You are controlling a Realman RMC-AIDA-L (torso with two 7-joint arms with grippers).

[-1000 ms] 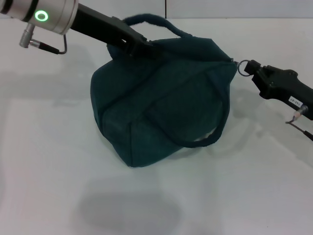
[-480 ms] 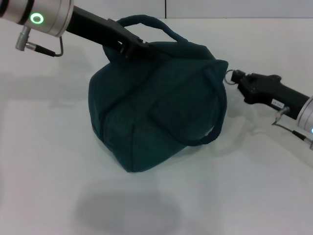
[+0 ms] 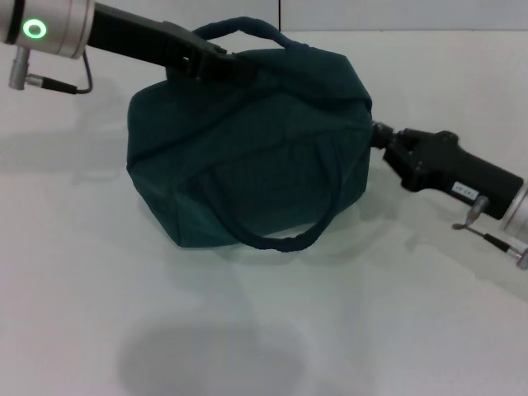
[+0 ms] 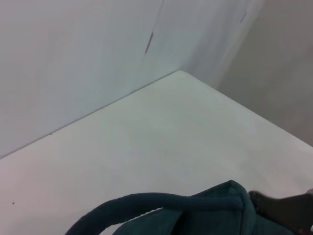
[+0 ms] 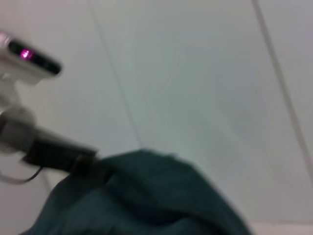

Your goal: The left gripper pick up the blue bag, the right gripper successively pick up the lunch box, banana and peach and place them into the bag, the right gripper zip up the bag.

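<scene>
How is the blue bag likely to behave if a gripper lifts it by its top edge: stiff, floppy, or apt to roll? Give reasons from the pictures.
Probably floppy: the blue bag is creased fabric that bulges unevenly, and its front handle droops. It seems unlikely to roll, since it rests broadly on the table. It may swing or deform where the left gripper and right gripper meet it.

The left arm is stretched in from the upper left of the head view, its silver cuff and lit green ring at the corner, and the left gripper (image 3: 216, 63) is clamped on the blue bag (image 3: 247, 148) at its top. The right arm is extended from the right, the right gripper (image 3: 381, 136) closed on a small ring at the bag's end.
</scene>
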